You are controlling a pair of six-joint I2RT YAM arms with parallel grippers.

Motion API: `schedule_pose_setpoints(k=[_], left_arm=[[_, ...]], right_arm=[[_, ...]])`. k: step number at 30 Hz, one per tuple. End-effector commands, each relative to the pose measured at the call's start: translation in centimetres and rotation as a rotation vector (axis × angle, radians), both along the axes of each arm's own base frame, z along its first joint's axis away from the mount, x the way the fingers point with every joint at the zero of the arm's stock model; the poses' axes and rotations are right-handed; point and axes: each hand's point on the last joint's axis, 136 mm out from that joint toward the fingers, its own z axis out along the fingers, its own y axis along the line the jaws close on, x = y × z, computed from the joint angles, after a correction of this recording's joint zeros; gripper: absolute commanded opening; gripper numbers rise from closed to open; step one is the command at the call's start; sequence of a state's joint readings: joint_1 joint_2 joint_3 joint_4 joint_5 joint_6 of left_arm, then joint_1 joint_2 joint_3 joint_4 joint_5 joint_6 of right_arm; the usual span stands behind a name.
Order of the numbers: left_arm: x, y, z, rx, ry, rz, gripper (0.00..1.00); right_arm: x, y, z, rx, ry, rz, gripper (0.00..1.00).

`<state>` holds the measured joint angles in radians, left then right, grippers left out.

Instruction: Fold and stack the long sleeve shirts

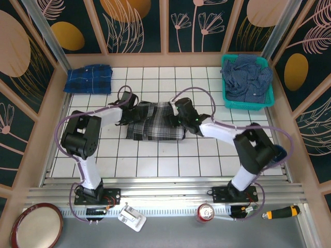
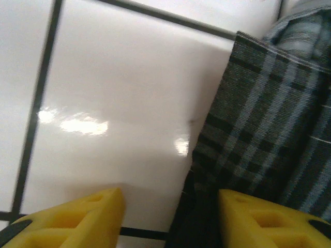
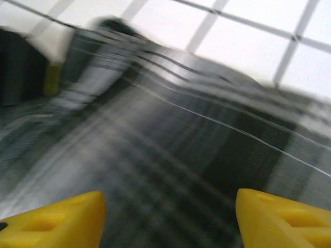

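A grey-black-white plaid shirt point(image 1: 155, 123) lies folded in a rectangle at the table's middle. My left gripper point(image 1: 134, 110) is at its left end. In the left wrist view the shirt's edge point(image 2: 258, 129) runs between the yellow fingers point(image 2: 77, 217), one over white tile and one over cloth; the left gripper point(image 2: 170, 219) is open. My right gripper point(image 1: 174, 119) hovers over the shirt's right end, open, with blurred plaid cloth point(image 3: 170, 155) beneath the right gripper point(image 3: 168, 222). A blue-and-navy plaid shirt point(image 1: 89, 78) lies folded at the back left. A dull navy shirt point(image 1: 247, 77) is crumpled in the basket.
The teal basket point(image 1: 248, 103) stands at the back right corner. Wooden walls ring the tiled table point(image 1: 170, 160). Off the table's near edge lie a soda can point(image 1: 206, 212), a screwdriver point(image 1: 282, 213), a red-rimmed white plate point(image 1: 36, 226) and a small white part point(image 1: 132, 217).
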<state>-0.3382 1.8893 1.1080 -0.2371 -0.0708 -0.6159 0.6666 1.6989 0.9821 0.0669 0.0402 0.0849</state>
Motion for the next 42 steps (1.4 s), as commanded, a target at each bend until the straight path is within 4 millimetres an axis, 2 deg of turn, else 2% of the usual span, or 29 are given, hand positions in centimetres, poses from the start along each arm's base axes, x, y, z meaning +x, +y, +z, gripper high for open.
schedule_pose_setpoints(k=[1,5,8,11,13,15,17,19,22,25,27,30,32,33,35,37,40,42], left_arm=[[-1.7,1.4,-1.1,-0.003,0.028,0.077,0.53],[-2.5,2.2,-1.5,0.032,0.041,0.088,0.53],[-2.3,2.8,0.6,0.065,0.021,0.091,0.58],[-1.8,3.3,4.6,0.090,-0.040,0.096,0.68],[-1.5,3.2,8.3,0.085,-0.108,0.100,0.72],[-1.5,2.2,10.3,0.061,-0.150,0.085,0.72],[-1.5,0.2,11.2,0.001,-0.178,0.047,0.71],[-1.3,-2.2,10.9,-0.091,-0.195,0.000,0.69],[-1.6,-4.2,8.1,-0.164,-0.141,-0.029,0.67],[-2.1,-4.3,4.4,-0.172,-0.069,0.005,0.61],[-2.4,-4.2,2.7,-0.164,-0.026,0.019,0.58],[-1.7,-3.7,3.1,-0.124,-0.020,0.022,0.54],[0.0,-2.7,6.0,-0.087,-0.067,0.029,0.54],[1.3,-2.0,8.1,-0.065,-0.109,0.036,0.56],[4.0,-0.3,12.7,-0.028,-0.204,0.058,0.65],[6.5,2.3,16.6,0.032,-0.282,0.101,0.76],[9.8,6.6,20.1,0.145,-0.355,0.179,0.83],[12.7,9.2,20.7,0.203,-0.381,0.217,0.84]], right_arm=[[2.2,-0.8,-4.4,0.097,0.157,-0.115,0.67],[3.1,0.2,-7.5,0.053,0.256,-0.095,0.70],[4.2,-0.4,-7.2,0.018,0.249,-0.126,0.71],[5.3,-0.9,-3.2,-0.024,0.151,-0.160,0.71],[5.2,-0.6,0.3,-0.051,0.046,-0.173,0.73],[4.5,0.4,3.0,-0.052,-0.042,-0.169,0.74],[3.1,1.9,4.1,-0.021,-0.086,-0.159,0.74],[1.4,3.3,4.0,0.012,-0.107,-0.153,0.75],[-0.8,4.3,2.4,0.076,-0.086,-0.169,0.74],[-2.5,2.8,-1.2,0.113,0.023,-0.243,0.71],[-3.6,2.0,-3.0,0.100,0.074,-0.260,0.71],[-4.7,-0.3,-4.9,0.015,0.124,-0.310,0.71],[-5.0,-1.2,-4.6,-0.018,0.109,-0.313,0.71],[-5.0,-1.4,-3.7,-0.021,0.086,-0.307,0.71],[-5.1,-0.9,-1.6,0.000,0.033,-0.278,0.72],[-4.8,-0.3,0.8,0.032,-0.032,-0.259,0.72],[-4.6,1.8,3.8,0.093,-0.127,-0.211,0.73],[-4.2,3.6,4.4,0.135,-0.163,-0.159,0.76]])
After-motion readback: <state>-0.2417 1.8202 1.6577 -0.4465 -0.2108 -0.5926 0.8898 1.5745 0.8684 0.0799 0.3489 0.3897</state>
